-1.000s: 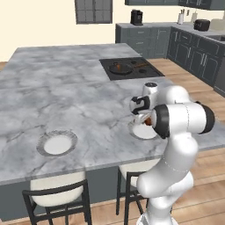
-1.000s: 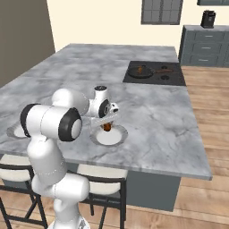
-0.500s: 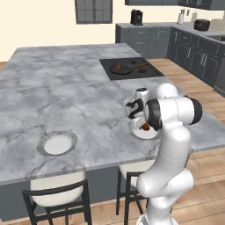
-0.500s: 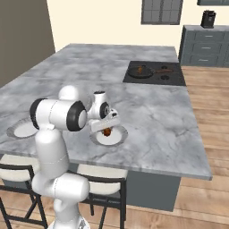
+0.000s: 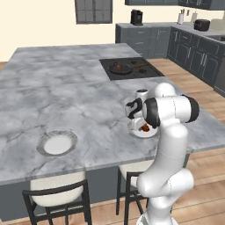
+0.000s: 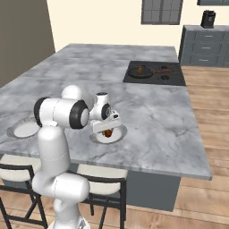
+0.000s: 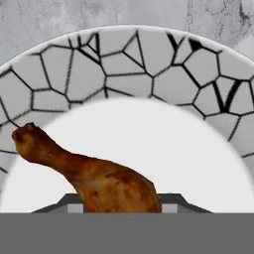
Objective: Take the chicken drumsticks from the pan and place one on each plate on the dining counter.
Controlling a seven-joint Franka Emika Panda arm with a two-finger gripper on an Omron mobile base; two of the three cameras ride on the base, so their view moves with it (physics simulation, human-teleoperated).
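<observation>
Left base view: the gripper (image 5: 141, 124) hangs low over the near plate (image 5: 139, 133) at about four o'clock on the dining counter (image 5: 79, 105), and a drumstick (image 5: 145, 128) shows brown right under the hand. The other plate (image 5: 56, 143) sits bare at eight o'clock, well apart. The pan (image 5: 122, 68) rests on the stovetop (image 5: 130, 68) at one o'clock, with something orange-brown inside, likely the second piece.

Right base view: the same hand (image 6: 107, 127) is tilted down over the near plate (image 6: 117, 136), the drumstick (image 6: 107, 132) at its tip on the pale centre. The pan (image 6: 143, 71) lies at one o'clock, the far plate (image 6: 21, 129) at nine o'clock.

Hand view: the drumstick (image 7: 92, 174) fills the six o'clock region, bone end pointing to nine o'clock, fat end between the finger tips, which appear clamped on it. The plate's crackled rim (image 7: 124, 62) arcs across twelve o'clock.

Judgement: the meat is centred well enough; it already touches the white, so part the fingers fully, then lift straight up so the glazed piece does not drag toward the rim
</observation>
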